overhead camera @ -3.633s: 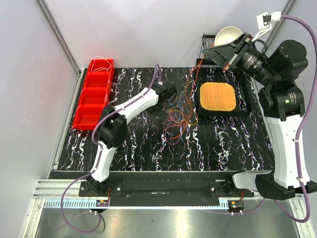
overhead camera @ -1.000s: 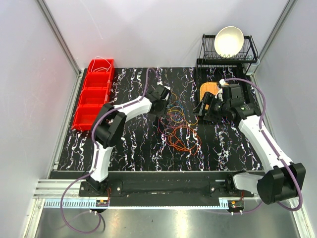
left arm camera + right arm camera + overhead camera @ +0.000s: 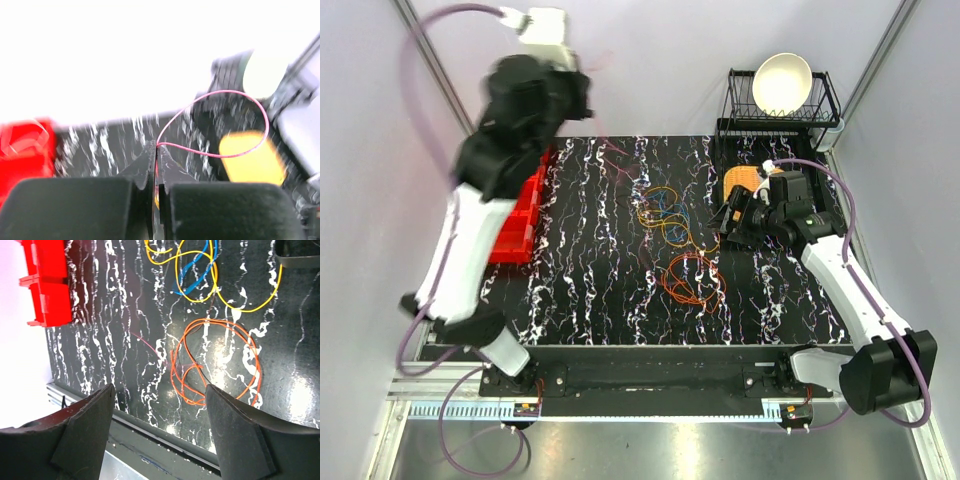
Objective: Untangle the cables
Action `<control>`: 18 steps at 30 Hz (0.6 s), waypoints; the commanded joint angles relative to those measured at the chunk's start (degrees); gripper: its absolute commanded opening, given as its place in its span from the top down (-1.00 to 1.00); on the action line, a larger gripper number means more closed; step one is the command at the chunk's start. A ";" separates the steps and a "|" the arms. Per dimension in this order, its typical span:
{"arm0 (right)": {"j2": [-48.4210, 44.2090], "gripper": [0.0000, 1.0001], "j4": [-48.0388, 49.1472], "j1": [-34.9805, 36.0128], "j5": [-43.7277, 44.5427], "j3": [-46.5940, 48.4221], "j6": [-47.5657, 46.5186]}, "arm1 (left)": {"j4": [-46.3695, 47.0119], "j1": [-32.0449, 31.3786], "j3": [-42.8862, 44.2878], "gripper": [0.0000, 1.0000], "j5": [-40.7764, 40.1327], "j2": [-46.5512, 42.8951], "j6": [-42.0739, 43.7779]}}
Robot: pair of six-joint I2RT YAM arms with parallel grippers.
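my left gripper (image 3: 156,148) is lifted high above the black white-veined tabletop (image 3: 590,280), jaws pressed together on a thin pink wire (image 3: 226,91) that loops out ahead of them. my right gripper (image 3: 159,390) hangs with jaws wide apart, holding nothing, beside the orange wire loops (image 3: 692,280). the yellow and blue wire coil (image 3: 663,213) lies just behind them, mid-table.
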 commanded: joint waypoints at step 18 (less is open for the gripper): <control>-6.32 -0.66 13.53 0.21 -21.32 -1.86 0.59 | -0.07 2.34 -8.73 1.00 -2.54 -7.24 0.45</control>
